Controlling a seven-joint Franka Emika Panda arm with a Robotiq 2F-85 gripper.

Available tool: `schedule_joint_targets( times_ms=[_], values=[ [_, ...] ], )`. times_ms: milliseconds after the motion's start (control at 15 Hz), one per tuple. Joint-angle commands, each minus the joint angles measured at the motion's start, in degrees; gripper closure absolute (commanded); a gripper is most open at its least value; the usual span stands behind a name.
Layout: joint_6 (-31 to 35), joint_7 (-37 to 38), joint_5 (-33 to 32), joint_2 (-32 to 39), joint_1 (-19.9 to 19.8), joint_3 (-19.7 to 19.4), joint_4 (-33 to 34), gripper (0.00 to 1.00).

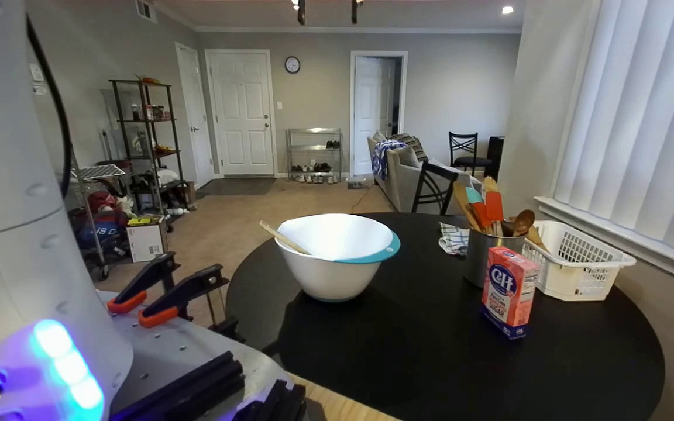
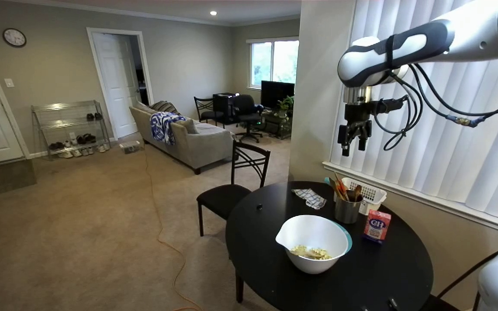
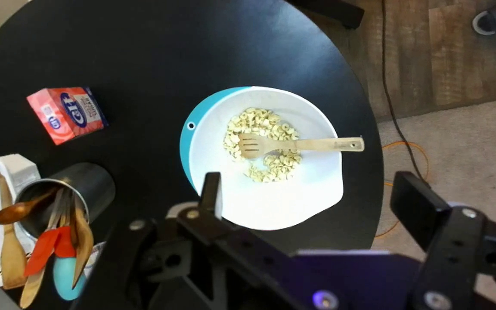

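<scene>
- Pincer (image 2: 354,146) is hanging well above the counter (image 1: 407,351), pointing down, spreading its fingers wide, holding nothing.
- White bowl (image 3: 269,206) is standing upright on the counter, below the pincer; its broad mouth is facing up, leaving the contents exposed.
- Wooden fork (image 3: 297,145) is resting its slotted head on pale, partly ring-shaped pieces (image 3: 256,120) in the bowl; its handle is jutting past the rim, which is probably propping it and leaving the grip end clear.
- Sugar box (image 1: 508,292) is standing upright near the steel canister (image 2: 347,212), its flat base presumably steadying it.
- Canister is holding utensils (image 1: 494,206) heads-up, likely for easy picking; white basket (image 1: 568,286) is sitting just beside.
</scene>
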Motion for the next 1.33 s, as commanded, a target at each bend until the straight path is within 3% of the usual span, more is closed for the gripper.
schedule_joint_targets(
  times_ms=[0, 333, 400, 1000, 1267],
  values=[
    [10.1, -0.8, -6.5, 2.5, -0.4, 1.2, -4.1, 0.00],
    [18.9, 3.9, -16.5, 7.3, -0.6, 1.6, -5.5, 0.00],
    [16.9, 2.2, -13.6, 6.6, -0.6, 1.4, -5.0, 0.00],
    [17.2, 2.3, -13.9, 7.3, -0.6, 1.4, -4.8, 0.00],
    [20.8, 1.8, -15.8, 13.4, 1.2, 3.8, -3.6, 0.00]
  ],
)
